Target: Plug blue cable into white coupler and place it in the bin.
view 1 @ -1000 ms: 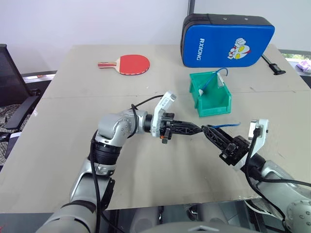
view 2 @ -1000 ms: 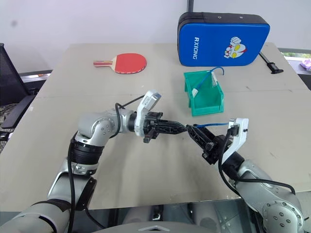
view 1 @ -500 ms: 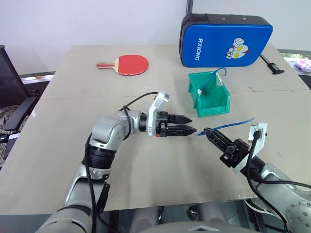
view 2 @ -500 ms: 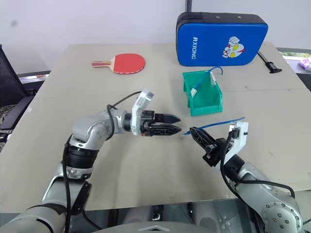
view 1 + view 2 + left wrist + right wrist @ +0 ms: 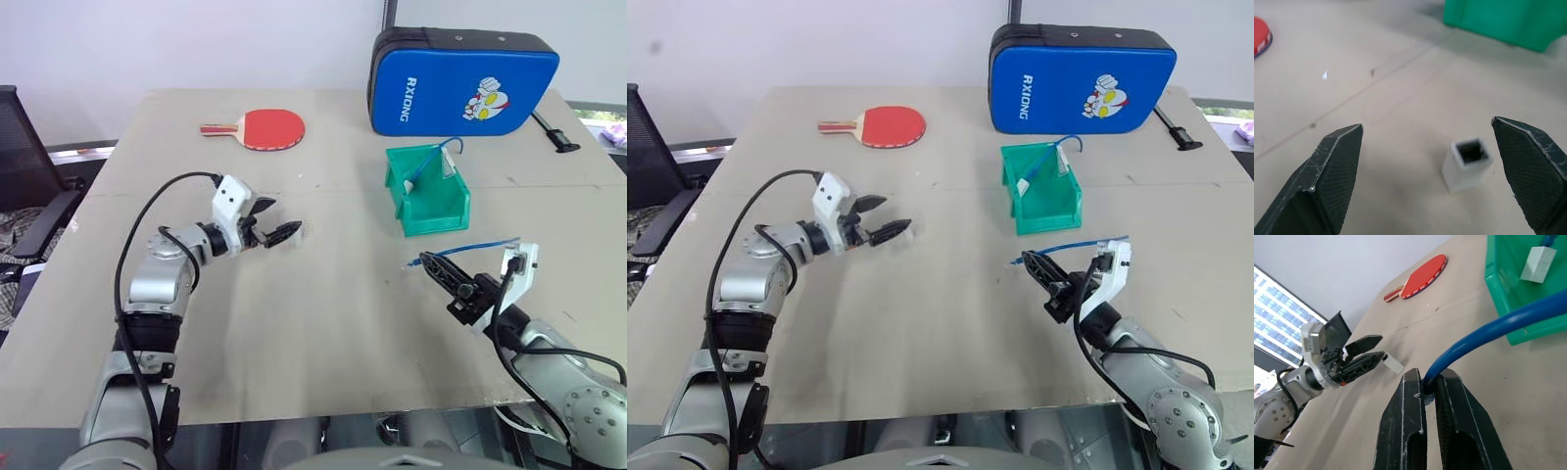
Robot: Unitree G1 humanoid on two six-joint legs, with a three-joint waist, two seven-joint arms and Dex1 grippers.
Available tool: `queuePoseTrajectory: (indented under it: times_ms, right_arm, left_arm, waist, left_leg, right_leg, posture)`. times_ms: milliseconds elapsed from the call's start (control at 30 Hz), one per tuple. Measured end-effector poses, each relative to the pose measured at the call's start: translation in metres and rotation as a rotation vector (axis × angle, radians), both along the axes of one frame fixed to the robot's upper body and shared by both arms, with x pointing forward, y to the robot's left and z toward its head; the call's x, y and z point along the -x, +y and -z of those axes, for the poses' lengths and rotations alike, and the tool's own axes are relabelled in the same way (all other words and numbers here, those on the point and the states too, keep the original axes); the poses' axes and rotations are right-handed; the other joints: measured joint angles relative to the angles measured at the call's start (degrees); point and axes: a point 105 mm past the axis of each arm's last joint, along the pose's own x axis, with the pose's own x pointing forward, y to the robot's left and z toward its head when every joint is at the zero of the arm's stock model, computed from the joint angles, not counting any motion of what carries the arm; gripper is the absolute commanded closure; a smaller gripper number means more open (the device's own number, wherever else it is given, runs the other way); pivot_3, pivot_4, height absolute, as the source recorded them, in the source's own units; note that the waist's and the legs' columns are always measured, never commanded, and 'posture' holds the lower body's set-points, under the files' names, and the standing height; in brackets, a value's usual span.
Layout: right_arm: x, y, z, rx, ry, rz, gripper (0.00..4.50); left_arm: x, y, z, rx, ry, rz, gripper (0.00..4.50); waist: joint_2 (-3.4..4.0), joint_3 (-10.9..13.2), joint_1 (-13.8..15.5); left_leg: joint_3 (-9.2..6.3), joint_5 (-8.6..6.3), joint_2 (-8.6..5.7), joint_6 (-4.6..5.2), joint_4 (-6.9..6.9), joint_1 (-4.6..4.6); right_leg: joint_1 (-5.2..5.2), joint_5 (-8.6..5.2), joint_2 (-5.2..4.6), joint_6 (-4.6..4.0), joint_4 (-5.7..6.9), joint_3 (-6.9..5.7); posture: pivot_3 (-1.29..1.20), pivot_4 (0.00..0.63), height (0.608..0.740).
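From the head camera, the left gripper (image 5: 279, 233) hung over the worktop (image 5: 323, 304) with its jaws apart, the white coupler (image 5: 905, 226) at their tips. The right gripper (image 5: 436, 266) had its jaws clamped on the blue cable (image 5: 470, 248), well apart from the left. The bin (image 5: 427, 190) stood beyond them, before a blue padded case (image 5: 462, 80), with a red paddle (image 5: 257, 128) to the far left.

In the left wrist view, the coupler (image 5: 1467, 163) sat on the worktop between the spread fingers (image 5: 1330, 181), touching neither.

In the right wrist view, the cable (image 5: 1498, 330) rose from the pinched fingers (image 5: 1405, 431) toward the bin (image 5: 1508, 298).
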Motion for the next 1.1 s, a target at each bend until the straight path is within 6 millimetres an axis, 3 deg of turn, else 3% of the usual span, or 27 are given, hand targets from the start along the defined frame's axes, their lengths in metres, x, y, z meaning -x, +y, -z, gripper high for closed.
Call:
queuePoseTrajectory:
  times_ms: [567,1100]
  right_arm:
    - [0.006,-0.003,0.008,0.035,0.022,0.032,4.50]
    - [0.007,-0.003,0.008,0.044,0.021,0.030,4.50]
  left_arm:
    - [0.008,-0.012,0.027,0.000,0.067,0.091,0.21]
    - [0.006,-0.014,0.028,0.005,0.068,0.077,0.21]
  waist:
    - [0.00,-0.01,0.28]
    - [-0.01,-0.01,0.30]
  left_leg:
    - [0.01,0.00,0.02,0.00,0.01,0.05]
    - [0.02,0.00,0.02,0.00,0.01,0.05]
  right_leg:
    - [0.01,0.00,0.03,0.01,0.05,-0.01]
    - [0.01,0.02,0.03,0.03,0.05,0.00]
  posture:
    - [0.00,0.150,0.731]
    - [0.00,0.150,0.731]
